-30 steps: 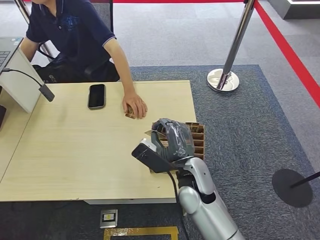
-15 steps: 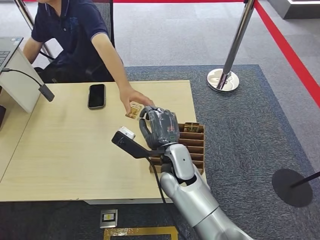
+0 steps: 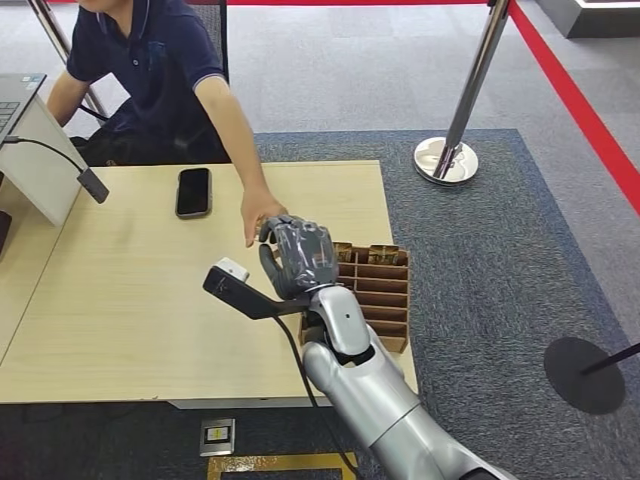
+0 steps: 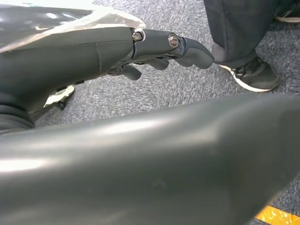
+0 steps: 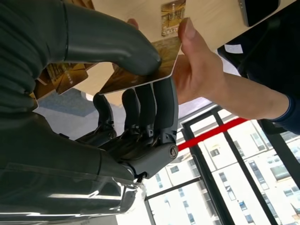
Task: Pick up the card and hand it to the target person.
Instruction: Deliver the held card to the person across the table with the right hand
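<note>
My right hand (image 3: 298,257) hovers over the wooden table (image 3: 136,300), just left of the brown card box (image 3: 385,290). In the right wrist view this hand (image 5: 141,117) pinches a gold-brown card (image 5: 148,70) between thumb and fingers. The seated person's hand (image 5: 198,70) grips the card's far edge, thumb on top. In the head view that person's hand (image 3: 256,208) meets my fingertips. A second card (image 5: 172,16) lies flat on the table beyond. My left hand (image 4: 159,44) hangs over grey carpet, fingers stretched out and holding nothing.
The person (image 3: 151,70) in a dark blue shirt sits at the table's far side. A black phone (image 3: 193,191) lies near them, and a white stand (image 3: 34,150) sits at the far left. A stanchion base (image 3: 445,160) stands on the carpet to the right.
My right hand has moved left from above the card box toward the person, carrying the card. The person's hand left the card on the table and now grips the card I hold.
</note>
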{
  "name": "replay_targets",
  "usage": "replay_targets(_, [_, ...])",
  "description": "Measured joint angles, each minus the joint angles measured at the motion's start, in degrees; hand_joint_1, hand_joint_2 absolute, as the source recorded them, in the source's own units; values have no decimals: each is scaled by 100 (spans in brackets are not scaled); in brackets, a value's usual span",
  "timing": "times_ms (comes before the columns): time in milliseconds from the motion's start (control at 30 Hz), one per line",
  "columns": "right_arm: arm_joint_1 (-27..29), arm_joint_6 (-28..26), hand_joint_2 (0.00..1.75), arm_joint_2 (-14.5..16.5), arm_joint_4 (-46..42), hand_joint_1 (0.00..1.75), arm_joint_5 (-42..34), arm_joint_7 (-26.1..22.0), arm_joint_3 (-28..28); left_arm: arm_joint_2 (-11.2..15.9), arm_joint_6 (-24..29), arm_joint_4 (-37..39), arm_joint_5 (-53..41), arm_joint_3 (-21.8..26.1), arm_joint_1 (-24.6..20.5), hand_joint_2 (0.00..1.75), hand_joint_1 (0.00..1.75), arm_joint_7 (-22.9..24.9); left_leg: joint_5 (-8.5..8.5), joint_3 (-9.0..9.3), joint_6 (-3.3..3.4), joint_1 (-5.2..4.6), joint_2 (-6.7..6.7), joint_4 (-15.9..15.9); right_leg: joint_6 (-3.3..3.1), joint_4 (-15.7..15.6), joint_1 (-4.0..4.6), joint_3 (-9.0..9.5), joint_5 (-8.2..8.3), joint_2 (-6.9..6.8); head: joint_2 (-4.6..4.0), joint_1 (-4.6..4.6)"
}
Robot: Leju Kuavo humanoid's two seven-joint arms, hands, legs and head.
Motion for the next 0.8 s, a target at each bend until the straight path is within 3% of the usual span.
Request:
replay_targets(67, [-24, -26, 175, 16, 77, 83, -3, -6, 4, 1, 2, 0, 1, 0, 0, 0, 0, 0, 0, -1, 0, 0, 0, 0, 0, 0, 0, -1, 0, 0, 0, 0])
replay_targets(133, [-44, -34, 175, 32, 137, 30, -4, -9, 8, 1, 2, 0, 2, 0, 0, 0, 0, 0, 0, -1, 0, 0, 0, 0, 0, 0, 0, -1, 0, 0, 0, 0])
replay_targets(167, [-51, -38, 175, 38, 159, 14, -4, -11, 9, 1, 2, 0, 3, 0, 0, 0, 0, 0, 0, -1, 0, 0, 0, 0, 0, 0, 0, -1, 0, 0, 0, 0])
replay_targets(233, [-66, -42, 175, 46, 202, 0, -11, -26, 13, 1, 3, 0, 9, 0, 0, 0, 0, 0, 0, -1, 0, 0, 0, 0, 0, 0, 0, -1, 0, 0, 0, 0])
replay_targets(367, [-95, -133, 0, 62, 292, 0, -56, -62, 19, 1, 6, 0, 18, 0, 0, 0, 0, 0, 0, 0, 0, 0, 0, 0, 0, 0, 0, -1, 0, 0, 0, 0])
replay_targets(600, [-75, -555, 0, -3, 290, 0, -86, -39, 7, 1, 5, 0, 71, 4, 1, 0, 0, -34, 0, 2, 0, 0, 0, 2, 0, -1, 0, -1, 0, 0, 0, -1])
replay_targets(800, [544, -962, 0, -499, -689, 0, 69, 92, -320, -1, -78, 1, 272, 74, 7, 0, 0, -342, -3, 0, 3, -1, -4, 3, 1, -10, -1, 1, 0, 0, 0, 0])
